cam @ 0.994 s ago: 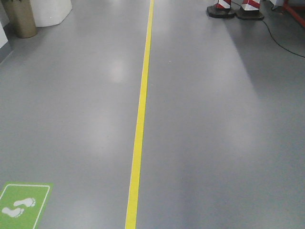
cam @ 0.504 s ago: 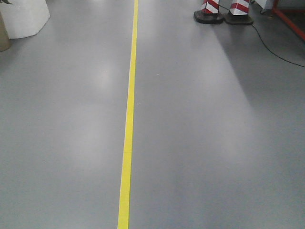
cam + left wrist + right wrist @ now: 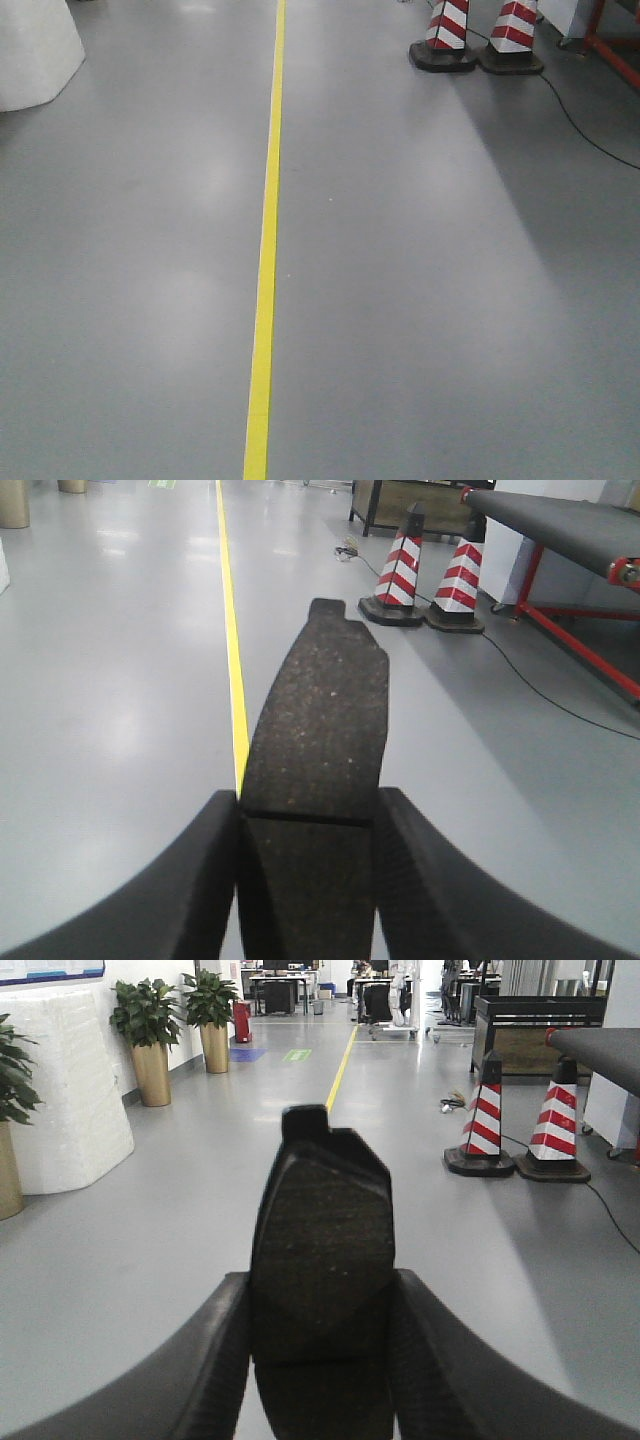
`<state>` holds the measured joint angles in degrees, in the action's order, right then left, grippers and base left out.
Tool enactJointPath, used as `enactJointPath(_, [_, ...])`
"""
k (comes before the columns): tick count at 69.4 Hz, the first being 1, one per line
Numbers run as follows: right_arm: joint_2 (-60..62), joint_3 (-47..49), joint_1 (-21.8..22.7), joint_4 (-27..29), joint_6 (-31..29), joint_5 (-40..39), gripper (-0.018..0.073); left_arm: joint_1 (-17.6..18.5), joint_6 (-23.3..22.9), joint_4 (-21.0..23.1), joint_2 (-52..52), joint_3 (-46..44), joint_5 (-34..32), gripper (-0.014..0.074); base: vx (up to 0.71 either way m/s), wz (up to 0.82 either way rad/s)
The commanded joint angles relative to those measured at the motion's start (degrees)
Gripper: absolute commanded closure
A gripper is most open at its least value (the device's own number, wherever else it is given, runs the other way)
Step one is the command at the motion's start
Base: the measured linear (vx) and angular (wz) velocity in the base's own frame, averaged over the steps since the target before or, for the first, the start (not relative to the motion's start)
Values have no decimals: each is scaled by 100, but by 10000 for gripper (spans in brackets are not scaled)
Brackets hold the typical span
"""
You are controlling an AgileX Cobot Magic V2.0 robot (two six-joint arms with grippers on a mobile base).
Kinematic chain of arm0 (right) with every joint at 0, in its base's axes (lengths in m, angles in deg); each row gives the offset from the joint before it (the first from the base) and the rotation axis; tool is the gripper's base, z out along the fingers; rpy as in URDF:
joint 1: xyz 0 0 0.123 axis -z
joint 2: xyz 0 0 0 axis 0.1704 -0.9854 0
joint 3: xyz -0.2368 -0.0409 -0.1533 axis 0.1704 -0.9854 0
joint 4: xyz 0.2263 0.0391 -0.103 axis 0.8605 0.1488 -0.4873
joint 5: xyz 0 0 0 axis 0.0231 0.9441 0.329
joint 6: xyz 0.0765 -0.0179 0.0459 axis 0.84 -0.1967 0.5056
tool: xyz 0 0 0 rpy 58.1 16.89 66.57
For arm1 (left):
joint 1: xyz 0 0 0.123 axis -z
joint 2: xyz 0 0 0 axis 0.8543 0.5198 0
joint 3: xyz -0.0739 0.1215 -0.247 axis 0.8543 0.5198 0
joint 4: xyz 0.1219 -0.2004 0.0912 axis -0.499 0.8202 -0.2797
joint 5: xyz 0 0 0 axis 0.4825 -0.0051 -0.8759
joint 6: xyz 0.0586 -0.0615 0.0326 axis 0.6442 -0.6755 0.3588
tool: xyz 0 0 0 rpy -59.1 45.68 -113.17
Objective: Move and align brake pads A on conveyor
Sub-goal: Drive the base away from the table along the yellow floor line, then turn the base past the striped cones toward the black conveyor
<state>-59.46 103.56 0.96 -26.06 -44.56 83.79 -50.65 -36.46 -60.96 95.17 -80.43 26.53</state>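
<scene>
Left gripper (image 3: 305, 815) is clamped on the first brake pad (image 3: 320, 720), its 2 black ribbed fingers (image 3: 200, 880) pressing the pad's long edges. The pad juts forward past the fingertips, its rough dark-brown friction face up, with a groove crossing it just at the fingertips and a small tab at the far end. Right gripper (image 3: 320, 1295) grips the second brake pad (image 3: 320, 1230) the same way, with the tab at the far end.

Both pads hang over the glossy grey floor (image 3: 450, 300), not on the conveyor (image 3: 560, 520). The conveyor's charcoal belt on a red frame (image 3: 575, 645) stands well apart, at the upper right of the left wrist view; only its near corner shows in the right wrist view.

2 red-and-white striped traffic cones (image 3: 400, 570) stand side by side near the conveyor's end, and a black cable (image 3: 580, 120) trails across the floor just beside them. A yellow floor line (image 3: 265, 280) runs straight away from the robot. Left of the line sit a white wrapped block (image 3: 70, 1100) and potted plants (image 3: 150, 1020) in gold planters.
</scene>
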Motion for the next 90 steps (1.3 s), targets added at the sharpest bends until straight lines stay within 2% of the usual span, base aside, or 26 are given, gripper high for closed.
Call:
enactJointPath(1, [-38,163,3,-38,-36,-574,561,19,-37,18,29,-174,-536,603,68,0])
enactJointPath(90, [-38,163,3,-38,-31,-576,561,19,-37,18,29,-174,-512,603,72,0])
